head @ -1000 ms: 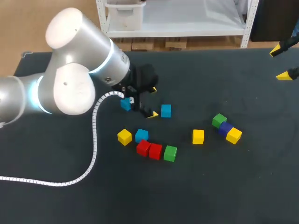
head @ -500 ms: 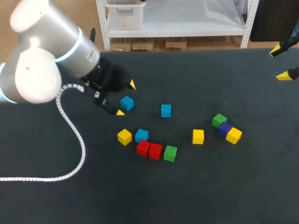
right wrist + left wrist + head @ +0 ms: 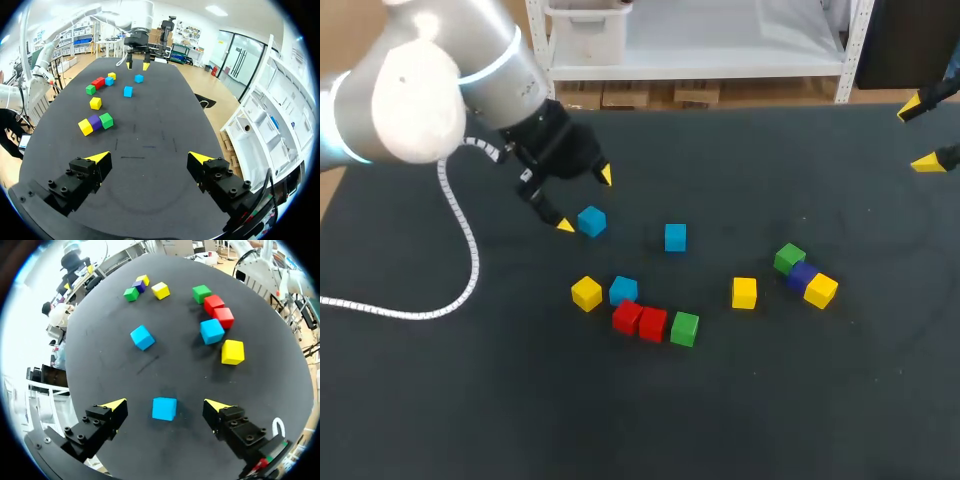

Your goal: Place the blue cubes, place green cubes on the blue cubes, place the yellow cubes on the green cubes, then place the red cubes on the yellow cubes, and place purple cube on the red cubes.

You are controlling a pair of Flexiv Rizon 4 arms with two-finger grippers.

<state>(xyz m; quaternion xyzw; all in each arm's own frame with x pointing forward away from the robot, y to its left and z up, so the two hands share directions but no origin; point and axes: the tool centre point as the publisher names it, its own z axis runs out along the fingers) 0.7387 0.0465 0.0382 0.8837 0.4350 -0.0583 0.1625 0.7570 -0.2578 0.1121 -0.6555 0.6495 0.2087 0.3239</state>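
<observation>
Update: left claw point(image 3: 585, 201) swung off to the side, cubes didn't budge

So a second earlier the left claw was parked low between two blue cubes, with one yellow tip almost at the middle blue cube point(image 3: 675, 237). Half a second earlier it had already slid off toward the left of the counter point(image 3: 800, 400). By this frame it had twisted round a bit more and ended up just beside the far-left blue cube point(image 3: 591, 221). It was spread wide and had hold of nothing. One tip sat close to that cube's left side, the other further back. In the left wrist view the cube lay flat on the counter between the two fingers, touching neither.

The arm's big joint had also shifted, from the middle-left of the head view up into the far-left corner.

None of the cubes moved across the three frames. The third blue cube point(image 3: 623, 290) was still next to a yellow cube point(image 3: 586, 293), with the two red cubes point(image 3: 627, 316) and a green cube point(image 3: 685, 329) running off it in a line. A lone yellow cube point(image 3: 744, 292) sat apart. Further right, a green cube point(image 3: 788, 258), the purple cube point(image 3: 803, 274) and another yellow cube point(image 3: 821, 289) touched in a diagonal row.

The right claw point(image 3: 918, 136) hadn't moved either. It was over the far right edge, fingers wide apart and empty.
</observation>
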